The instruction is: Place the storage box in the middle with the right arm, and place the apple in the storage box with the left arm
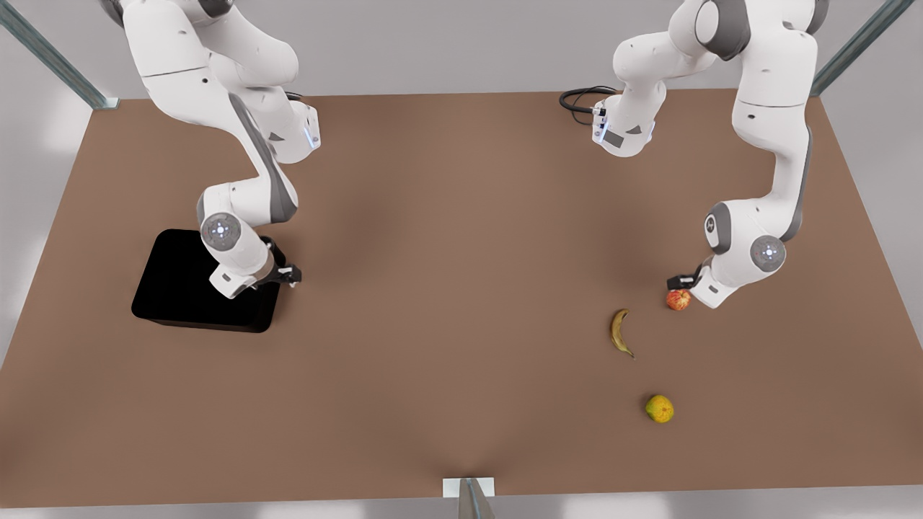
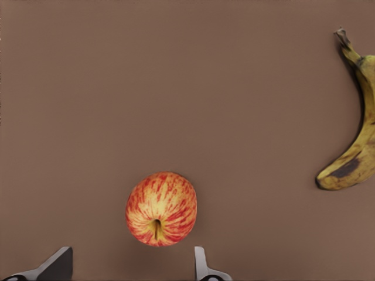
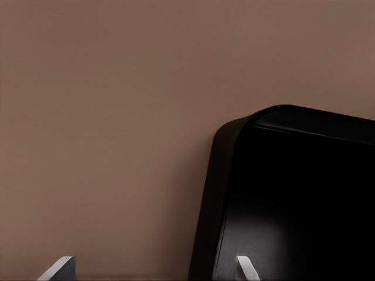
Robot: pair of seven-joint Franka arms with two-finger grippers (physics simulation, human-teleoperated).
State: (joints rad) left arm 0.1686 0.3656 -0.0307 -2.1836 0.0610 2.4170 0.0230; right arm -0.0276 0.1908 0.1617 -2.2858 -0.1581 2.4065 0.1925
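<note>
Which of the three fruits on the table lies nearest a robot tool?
The red apple. It sits right beside the left tool, whose open fingers are just short of it, while the banana and the yellow-green fruit lie farther off.

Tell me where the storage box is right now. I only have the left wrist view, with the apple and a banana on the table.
Observer: The storage box sits at the front view's left, not in the middle.
Operator: Is the right hand on it?
Observer: The right hand is open over the box's wall on the side facing the middle, one fingertip on the inside and one on the table side.
Operator: Any other fruit near my apple?
Observer: A yellow-green fruit lies past the banana, nearer the front camera. It is well apart from the apple at your open left hand.
</note>
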